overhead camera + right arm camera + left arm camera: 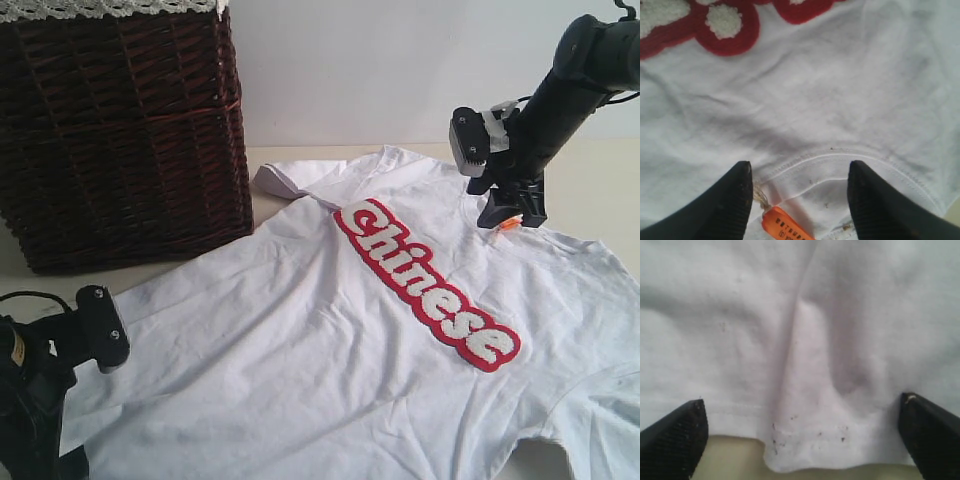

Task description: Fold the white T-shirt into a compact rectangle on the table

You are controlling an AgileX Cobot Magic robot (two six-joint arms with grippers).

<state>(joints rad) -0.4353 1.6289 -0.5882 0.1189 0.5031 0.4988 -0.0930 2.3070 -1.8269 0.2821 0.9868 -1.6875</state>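
The white T-shirt (330, 350) lies spread face up on the table (590, 190), with its red-outlined "Chinese" lettering (430, 285) running diagonally across the chest. My right gripper (497, 190) is at the collar. In the right wrist view this gripper (800, 167) is open, its fingers either side of the collar seam (840, 157) and the orange tag (785, 227). My left gripper (80, 365) is at the shirt's near left edge. In its wrist view the left gripper (801, 405) is wide open over a wrinkled stretch of hem (805, 450), holding nothing.
A tall dark brown wicker basket (120, 130) stands at the back left, close to the shirt's far sleeve (285, 180), which is partly turned under. A white wall runs behind the table. A strip of bare table (730, 455) shows beyond the hem.
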